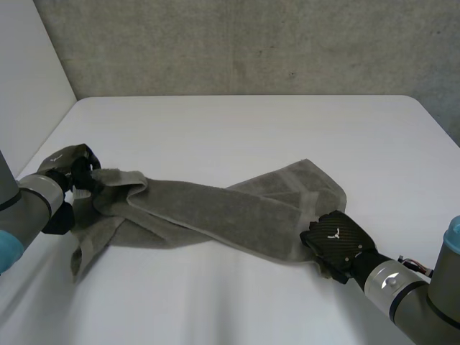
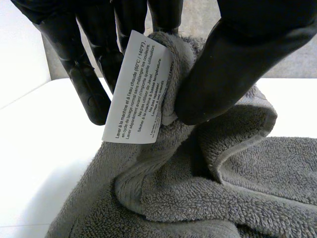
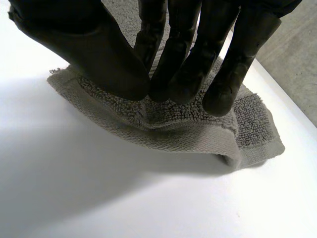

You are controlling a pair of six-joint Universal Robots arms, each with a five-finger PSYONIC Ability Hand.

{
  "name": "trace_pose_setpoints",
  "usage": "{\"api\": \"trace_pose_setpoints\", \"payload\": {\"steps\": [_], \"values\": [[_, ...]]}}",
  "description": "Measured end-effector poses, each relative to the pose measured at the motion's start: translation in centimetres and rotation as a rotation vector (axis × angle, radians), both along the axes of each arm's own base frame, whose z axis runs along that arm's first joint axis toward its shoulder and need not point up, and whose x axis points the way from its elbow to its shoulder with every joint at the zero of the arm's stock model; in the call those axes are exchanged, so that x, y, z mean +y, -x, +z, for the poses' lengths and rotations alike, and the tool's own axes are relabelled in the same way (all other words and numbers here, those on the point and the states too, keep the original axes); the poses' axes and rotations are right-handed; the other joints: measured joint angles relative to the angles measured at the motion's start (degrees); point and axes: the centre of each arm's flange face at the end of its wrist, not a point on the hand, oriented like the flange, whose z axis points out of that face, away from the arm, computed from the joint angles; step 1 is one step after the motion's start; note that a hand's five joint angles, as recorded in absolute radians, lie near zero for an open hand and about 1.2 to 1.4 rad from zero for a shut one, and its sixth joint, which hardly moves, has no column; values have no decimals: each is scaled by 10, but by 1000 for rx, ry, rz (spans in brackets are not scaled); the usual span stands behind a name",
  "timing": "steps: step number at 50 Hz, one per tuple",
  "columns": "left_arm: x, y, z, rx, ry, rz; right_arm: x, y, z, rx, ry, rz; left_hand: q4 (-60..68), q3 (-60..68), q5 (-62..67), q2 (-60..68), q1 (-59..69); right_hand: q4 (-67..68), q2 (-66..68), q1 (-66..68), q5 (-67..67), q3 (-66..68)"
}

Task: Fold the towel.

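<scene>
A grey towel (image 1: 215, 212) lies bunched and twisted across the white table (image 1: 237, 129). My left hand (image 1: 72, 169) holds the towel's left end a little above the table. In the left wrist view its thumb (image 2: 233, 64) and fingers (image 2: 84, 74) pinch a towel corner (image 2: 173, 74) that carries a white care label (image 2: 141, 89). My right hand (image 1: 336, 241) sits at the towel's near right corner. In the right wrist view its thumb (image 3: 99, 54) and fingers (image 3: 198, 64) pinch the towel's hem (image 3: 163, 124) and lift it slightly.
A grey wall (image 1: 251, 43) runs behind the table's far edge. A white panel (image 1: 29, 79) stands at the left. Bare tabletop (image 1: 251, 136) lies beyond the towel and in front of it.
</scene>
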Motion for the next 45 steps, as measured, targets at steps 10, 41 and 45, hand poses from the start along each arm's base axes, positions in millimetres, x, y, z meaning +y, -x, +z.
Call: {"api": "trace_pose_setpoints", "payload": {"steps": [10, 41, 45], "values": [[1, 1, 2, 1, 5, -5, -5, -1, 11, -60, -7, -35, 0, 0, 0, 0, 0, 2, 0, 2, 0, 0], [31, 23, 34, 22, 87, -81, -34, 2, 85, -206, 16, -146, 0, 2, 0, 3, 0, 2, 0, 10, 0, 0], [29, 24, 26, 17, 65, -83, -59, -3, 65, -160, -11, -200, 0, 3, 0, 3, 0, 2, 0, 10, 0, 0]]}}
